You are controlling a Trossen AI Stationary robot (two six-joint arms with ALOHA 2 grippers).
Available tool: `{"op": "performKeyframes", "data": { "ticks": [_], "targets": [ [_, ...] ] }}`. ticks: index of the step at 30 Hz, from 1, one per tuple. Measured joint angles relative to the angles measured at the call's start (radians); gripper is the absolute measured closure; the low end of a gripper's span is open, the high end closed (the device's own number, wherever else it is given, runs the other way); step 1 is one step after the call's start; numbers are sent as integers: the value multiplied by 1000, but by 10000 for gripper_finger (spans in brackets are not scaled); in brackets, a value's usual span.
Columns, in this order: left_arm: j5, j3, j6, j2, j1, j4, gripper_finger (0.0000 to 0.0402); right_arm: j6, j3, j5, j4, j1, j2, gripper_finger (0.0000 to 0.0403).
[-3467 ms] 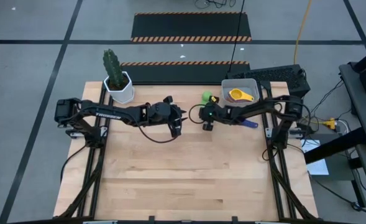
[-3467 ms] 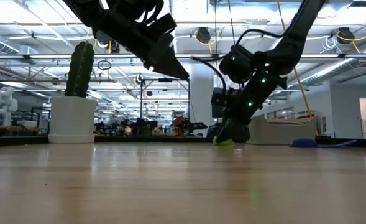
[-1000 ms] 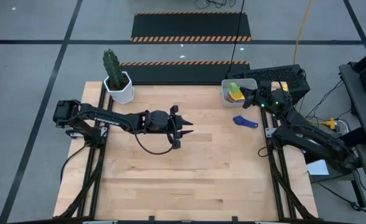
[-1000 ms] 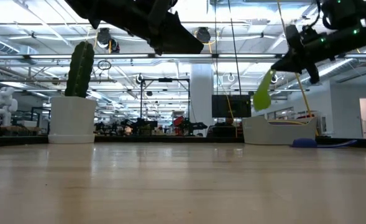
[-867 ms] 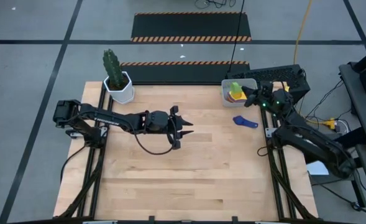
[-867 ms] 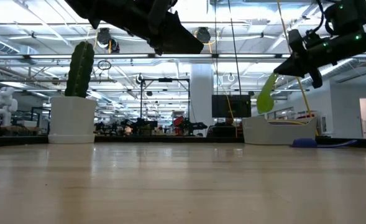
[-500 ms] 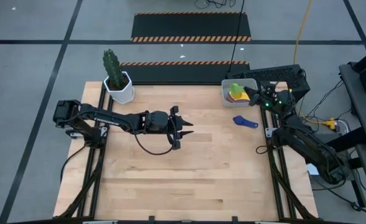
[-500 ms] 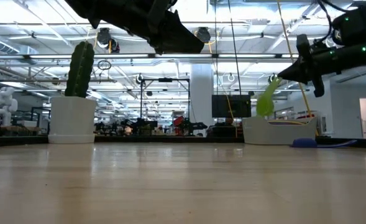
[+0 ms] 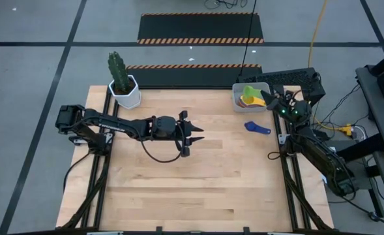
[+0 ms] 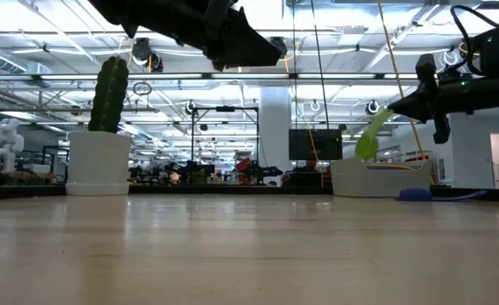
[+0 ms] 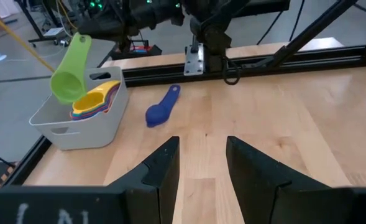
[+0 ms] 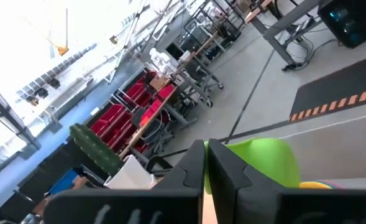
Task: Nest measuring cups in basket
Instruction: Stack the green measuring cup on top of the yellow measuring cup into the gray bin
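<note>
The right gripper point(image 9: 268, 99) was held in the air over the near rim of the basket point(image 9: 236, 99), its fingers point(image 12: 223, 167) pressed together on the handle of the green measuring cup point(image 11: 69, 71). That cup was tilted, bowl lowest, hanging just above the cups already stacked in the basket and not touching them. No brand or writing could be read on the cup or the basket.

Directly beneath the held cup, a nested stack was seen inside the basket, with the yellow measuring cup point(image 11: 97, 98) on top and orange, red and light blue rims showing under it. The basket stood at the far right corner of the table point(image 9: 198, 189).

On the table beside the basket, towards the robot's side of the right gripper, the dark blue measuring cup point(image 9: 257, 128) lay alone, handle pointing away from the basket.

Well apart, near the table's middle, the left gripper point(image 9: 197, 134) was held above the wood with its fingers point(image 11: 164, 171) spread and nothing between them. Faint white lettering on the left arm could not be made out. Beyond it, at the far left corner, a cactus in a white hexagonal pot point(image 9: 126, 93) was seen.
</note>
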Motion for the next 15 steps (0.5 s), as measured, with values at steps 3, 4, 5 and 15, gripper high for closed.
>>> {"op": "performKeyframes", "data": {
  "ticks": [3, 4, 5, 15],
  "targets": [
    [11, 0, 0, 0, 1, 9, 266, 12, 0, -1, 11, -2, -1, 402],
    [12, 0, 0, 0, 1, 10, 266, 13, 0, -2, 7, -2, -1, 400],
    [12, 0, 0, 0, 1, 10, 266, 13, 0, -5, 3, -2, -1, 399],
    [14, 0, 0, 0, 1, 12, 266, 19, -2, -10, -77, -1, -1, 371]
  ]
}}
